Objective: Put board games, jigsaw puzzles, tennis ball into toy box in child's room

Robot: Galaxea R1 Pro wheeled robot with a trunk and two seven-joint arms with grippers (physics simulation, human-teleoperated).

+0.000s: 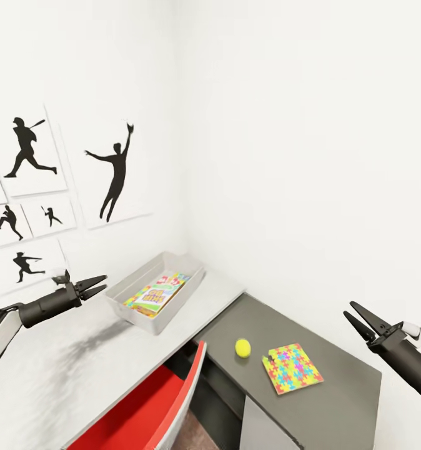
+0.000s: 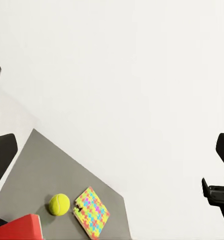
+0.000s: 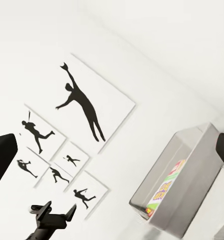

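Note:
The toy box (image 1: 122,305) stands on the pale table (image 1: 54,375) near the wall corner. A colourfully printed board game (image 1: 158,292) lies flat in it, with multicolour edges showing beneath. On the lower dark side unit (image 1: 326,406) rest the tennis ball (image 1: 242,347) and one jigsaw puzzle (image 1: 292,368), side by side. My left gripper (image 1: 104,282) hovers open and empty over the table, just left of the toy box. My right gripper (image 1: 348,309) is open and empty in the air, right of the puzzle. The left wrist view shows the ball (image 2: 59,204) and puzzle (image 2: 91,212); the right wrist view shows the toy box (image 3: 191,190).
A red and white chair (image 1: 151,406) is pushed in under the table's near edge, beside the side unit. Black baseball-player silhouettes (image 1: 113,178) hang on the left wall. White walls close off the corner behind the table and side unit.

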